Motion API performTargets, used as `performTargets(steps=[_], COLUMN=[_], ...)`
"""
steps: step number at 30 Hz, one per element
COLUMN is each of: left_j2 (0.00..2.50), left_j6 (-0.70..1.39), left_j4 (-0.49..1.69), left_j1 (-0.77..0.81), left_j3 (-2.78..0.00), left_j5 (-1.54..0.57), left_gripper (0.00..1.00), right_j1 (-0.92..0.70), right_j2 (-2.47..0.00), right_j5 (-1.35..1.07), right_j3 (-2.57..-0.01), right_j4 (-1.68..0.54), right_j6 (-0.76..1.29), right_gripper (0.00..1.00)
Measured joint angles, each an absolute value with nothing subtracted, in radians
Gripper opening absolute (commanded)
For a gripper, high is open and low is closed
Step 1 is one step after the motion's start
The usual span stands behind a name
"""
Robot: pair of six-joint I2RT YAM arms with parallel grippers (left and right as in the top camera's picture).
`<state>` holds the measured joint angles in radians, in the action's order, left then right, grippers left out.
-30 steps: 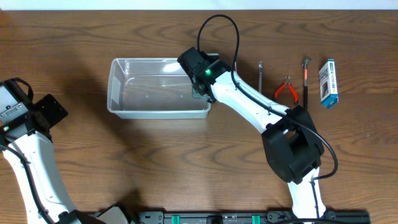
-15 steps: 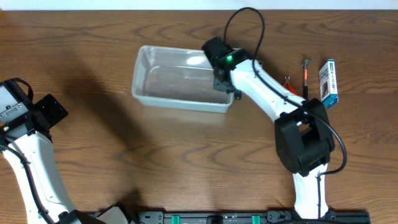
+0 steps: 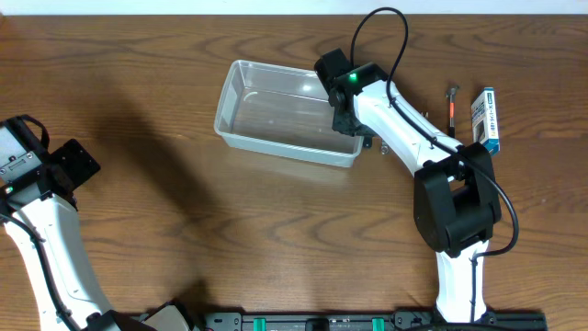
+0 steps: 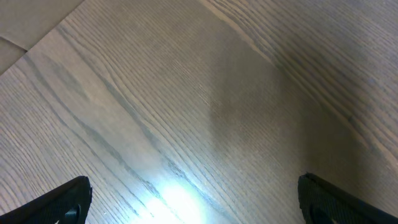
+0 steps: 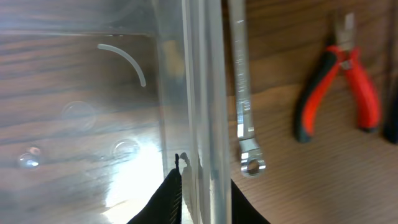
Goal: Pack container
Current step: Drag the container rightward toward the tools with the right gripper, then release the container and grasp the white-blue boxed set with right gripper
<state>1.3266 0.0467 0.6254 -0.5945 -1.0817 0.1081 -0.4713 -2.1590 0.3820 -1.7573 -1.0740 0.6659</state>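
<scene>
Fingers (image 5: 166, 200) of right gripper (image 5: 202, 208) pinch right-end wall of container (image 3: 276, 115), one finger inside, one outside. Container clear, nothing in it, at far centre of table (image 3: 184, 230), long axis left-right, right end skewed slightly nearer. Wrench (image 5: 244, 93) flat on table just outside gripped wall. Red pliers (image 5: 339, 87) beyond wrench, apart from it. Blue-and-white box (image 3: 485, 119) far right. Fingers (image 4: 68, 199) of left gripper (image 4: 199, 202) spread wide over wood at left edge.
</scene>
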Motion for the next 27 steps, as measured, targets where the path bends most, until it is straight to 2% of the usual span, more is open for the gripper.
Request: performTargets(steps=[6, 11, 22, 24, 26, 27], left_j2=[1.327, 1.327, 1.327, 1.327, 1.327, 1.327], left_j6=[0.047, 0.047, 0.047, 0.047, 0.047, 0.047], left_j4=[0.625, 0.625, 0.625, 0.625, 0.625, 0.625], left_j1=[-0.595, -0.595, -0.595, -0.595, -0.595, -0.595], left_j3=[-1.082, -1.082, -1.082, -1.082, -1.082, -1.082], left_j5=[0.108, 0.108, 0.108, 0.108, 0.108, 0.108], left_gripper=[0.98, 0.98, 0.98, 0.98, 0.98, 0.98], right_j1=[-0.470, -0.469, -0.470, -0.470, -0.469, -0.469], right_j2=[-2.159, -2.159, -2.159, -2.159, -2.159, -2.159], right_j5=[0.396, 0.323, 0.241, 0.239, 0.239, 0.241], right_j3=[-1.758, -1.758, -1.757, -1.757, -1.757, -1.756], right_j4=[-1.005, -0.964, -0.999, -1.002, -1.005, -1.003], right_j6=[0.544, 0.367, 0.248, 0.252, 0.262, 0.266], right_gripper=[0.11, 0.20, 0.23, 0.31, 0.54, 0.61])
